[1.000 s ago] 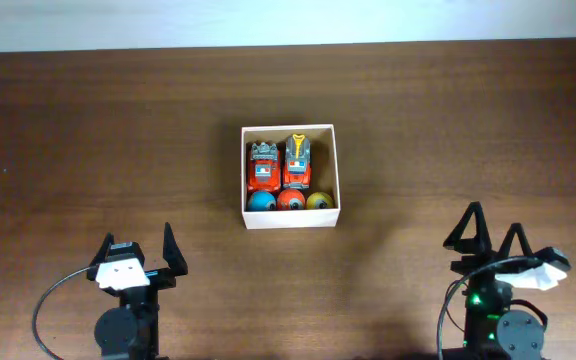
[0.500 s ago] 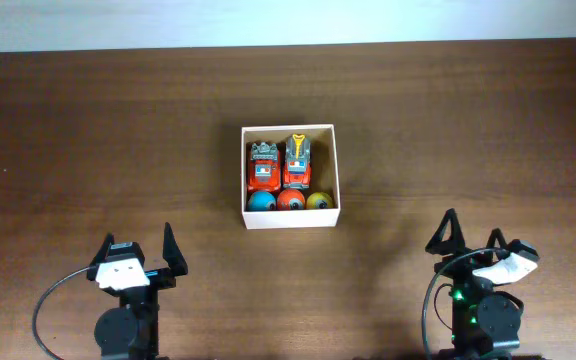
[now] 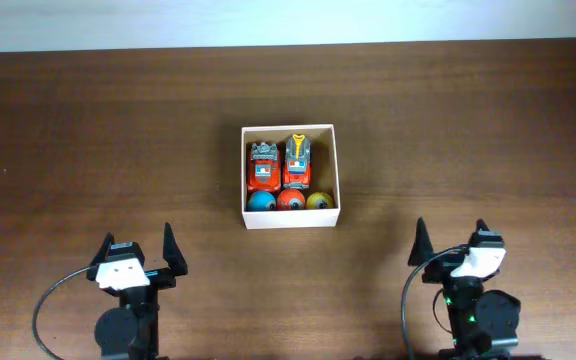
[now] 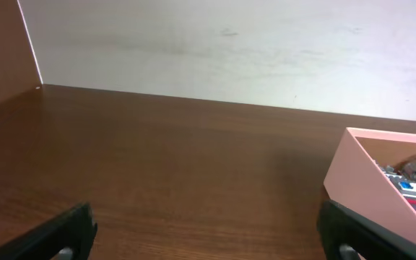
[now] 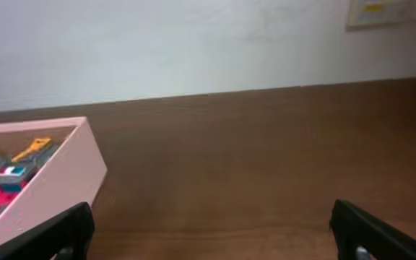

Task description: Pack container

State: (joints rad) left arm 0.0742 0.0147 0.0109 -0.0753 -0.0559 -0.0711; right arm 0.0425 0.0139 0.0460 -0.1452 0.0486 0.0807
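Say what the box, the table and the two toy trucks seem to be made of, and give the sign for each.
Box: probably cardboard, matt; thin pale walls, tan inside. Table: wood or wood-look veneer; dark brown, running grain, faint sheen. Toy trucks: painted plastic or metal; bright red with grey parts, too small to tell which.

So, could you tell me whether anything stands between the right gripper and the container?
Nothing visible does: only bare table lies between the right gripper and the container, whose near wall faces it unobstructed.
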